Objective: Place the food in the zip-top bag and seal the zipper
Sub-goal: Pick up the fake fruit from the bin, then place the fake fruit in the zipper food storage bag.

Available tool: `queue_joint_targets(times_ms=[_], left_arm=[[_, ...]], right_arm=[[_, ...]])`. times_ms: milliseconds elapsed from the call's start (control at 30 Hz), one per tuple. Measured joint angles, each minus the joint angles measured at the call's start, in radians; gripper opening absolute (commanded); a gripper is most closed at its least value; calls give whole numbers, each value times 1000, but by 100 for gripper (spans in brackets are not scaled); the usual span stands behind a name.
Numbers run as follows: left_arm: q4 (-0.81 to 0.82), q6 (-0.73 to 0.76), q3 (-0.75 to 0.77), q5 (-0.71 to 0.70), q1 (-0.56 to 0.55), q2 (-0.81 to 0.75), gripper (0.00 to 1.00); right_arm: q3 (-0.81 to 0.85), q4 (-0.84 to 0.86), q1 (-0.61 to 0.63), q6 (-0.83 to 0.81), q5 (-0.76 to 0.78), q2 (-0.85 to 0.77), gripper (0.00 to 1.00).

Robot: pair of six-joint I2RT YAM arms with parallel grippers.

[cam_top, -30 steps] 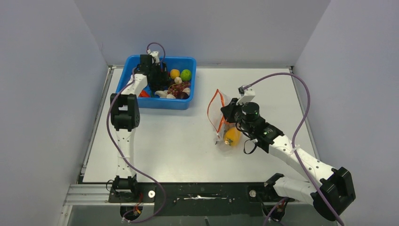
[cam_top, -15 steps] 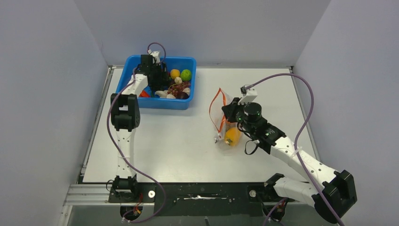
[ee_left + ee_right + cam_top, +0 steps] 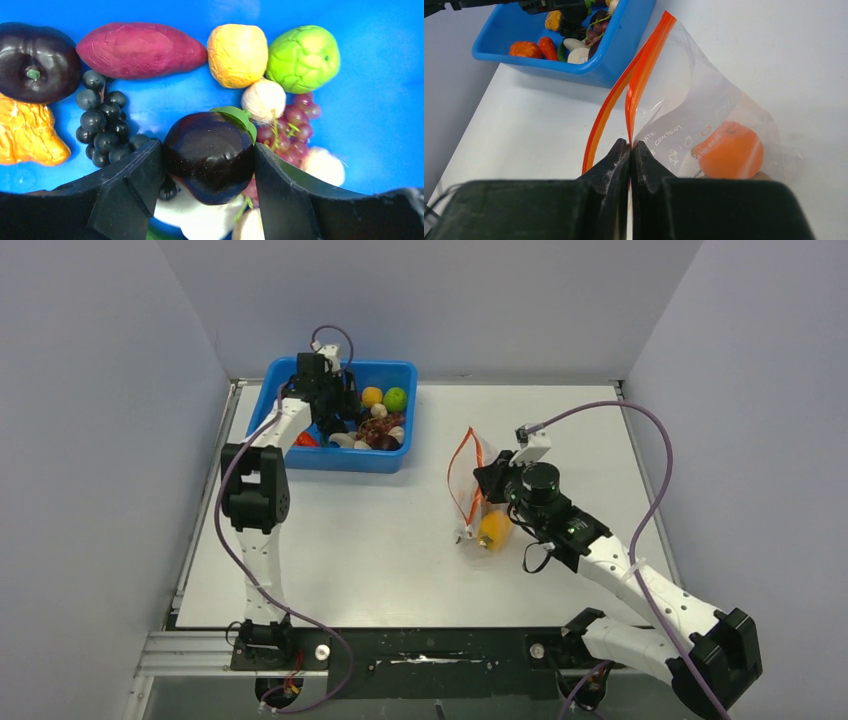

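My left gripper [image 3: 207,160] is shut on a dark purple toy plum [image 3: 208,156] with a green leaf, held just above the other food in the blue bin [image 3: 340,462]. It shows near the bin's middle in the top view [image 3: 335,405]. My right gripper [image 3: 630,147] is shut on one side of the orange zipper [image 3: 644,65], holding the clear zip-top bag [image 3: 704,115] with its mouth open. An orange toy fruit [image 3: 730,150] lies inside the bag [image 3: 470,485].
The bin holds a purple sweet potato [image 3: 140,49], a yellow fruit [image 3: 237,54], a green fruit [image 3: 302,57], dark grapes [image 3: 102,125], red grapes [image 3: 292,122], a garlic [image 3: 264,99] and another plum [image 3: 35,60]. White table [image 3: 380,540] lies between bin and bag.
My left arm has shifted slightly at the bin. My right gripper has moved a little right with the bag's edge, raising the mouth.
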Motion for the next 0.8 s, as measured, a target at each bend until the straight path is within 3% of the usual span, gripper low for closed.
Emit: queue_joint_targets(times_ms=[433, 800], left_arm=[[0, -37, -134, 1, -42, -258, 19], [30, -119, -483, 93, -130, -745, 19]], right_arm=[[-4, -51, 0, -12, 42, -61, 0], [-3, -86, 0, -13, 43, -96, 0]])
